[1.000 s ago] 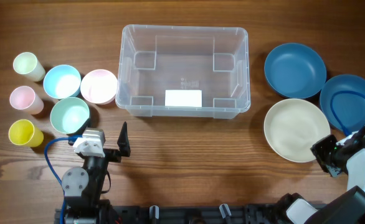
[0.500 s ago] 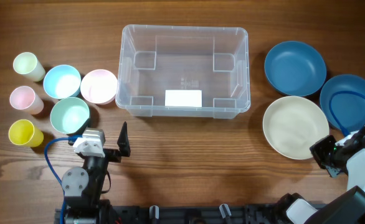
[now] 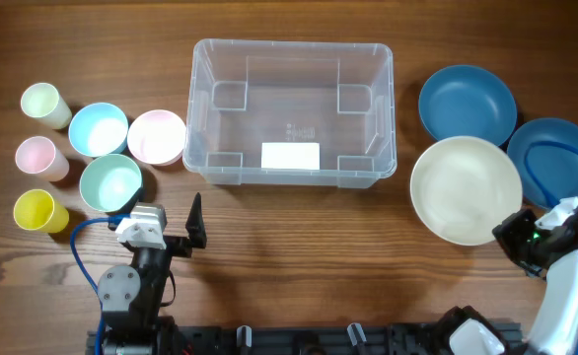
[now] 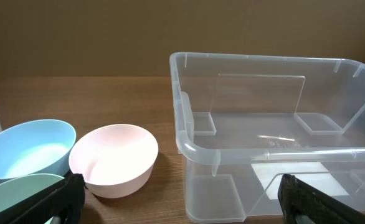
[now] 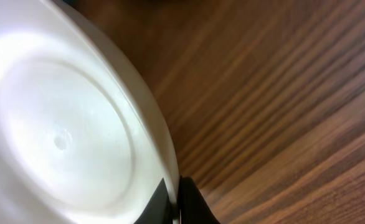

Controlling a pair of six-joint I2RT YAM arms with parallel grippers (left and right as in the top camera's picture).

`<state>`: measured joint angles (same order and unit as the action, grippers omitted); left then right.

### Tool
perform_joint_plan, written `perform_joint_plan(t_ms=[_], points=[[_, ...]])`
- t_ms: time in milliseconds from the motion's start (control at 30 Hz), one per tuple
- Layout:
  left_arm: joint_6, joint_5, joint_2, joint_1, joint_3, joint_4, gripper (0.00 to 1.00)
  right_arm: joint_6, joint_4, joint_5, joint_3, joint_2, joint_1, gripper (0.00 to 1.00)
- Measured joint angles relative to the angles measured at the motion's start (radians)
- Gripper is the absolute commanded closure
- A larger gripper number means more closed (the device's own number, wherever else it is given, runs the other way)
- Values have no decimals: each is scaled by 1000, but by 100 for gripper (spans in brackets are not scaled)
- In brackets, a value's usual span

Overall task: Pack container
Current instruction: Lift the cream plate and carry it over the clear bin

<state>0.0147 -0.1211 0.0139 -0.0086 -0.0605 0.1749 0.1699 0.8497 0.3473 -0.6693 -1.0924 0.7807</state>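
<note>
Right gripper [image 5: 176, 200] clamped tight on near rim of cream plate [image 3: 465, 189]. Plate just right of container [image 3: 291, 44], beside two blue plates [image 3: 467, 108]. Container upright at middle of table [image 3: 309, 256], white label [image 3: 290, 156] on base. Left gripper [image 4: 180, 198] jaws wide apart, facing container's front left corner, pink bowl [image 3: 157, 136] alongside.

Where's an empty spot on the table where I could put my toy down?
The widest bare wood is in front of the clear bin, between the left arm and the cream plate. The bin itself is empty too. Cups and bowls crowd the left; blue plates crowd the right, beside the cream plate that the right fingers pinch.
</note>
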Motion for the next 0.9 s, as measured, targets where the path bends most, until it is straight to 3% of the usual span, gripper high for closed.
perform_joint_plan(t_ms=[267,467,667,900], points=[[0,0,0,0,0,0,0,-1,-1,151,-96,248,0,96],[0,0,0,0,0,0,0,-4,-80,356,-280,306,-45,96],[0,0,0,0,0,0,0,-3,-122,368,-569,190,-333,96],[0,0,0,0,0,0,0,0,-119,83,-802,-127,-782,96]])
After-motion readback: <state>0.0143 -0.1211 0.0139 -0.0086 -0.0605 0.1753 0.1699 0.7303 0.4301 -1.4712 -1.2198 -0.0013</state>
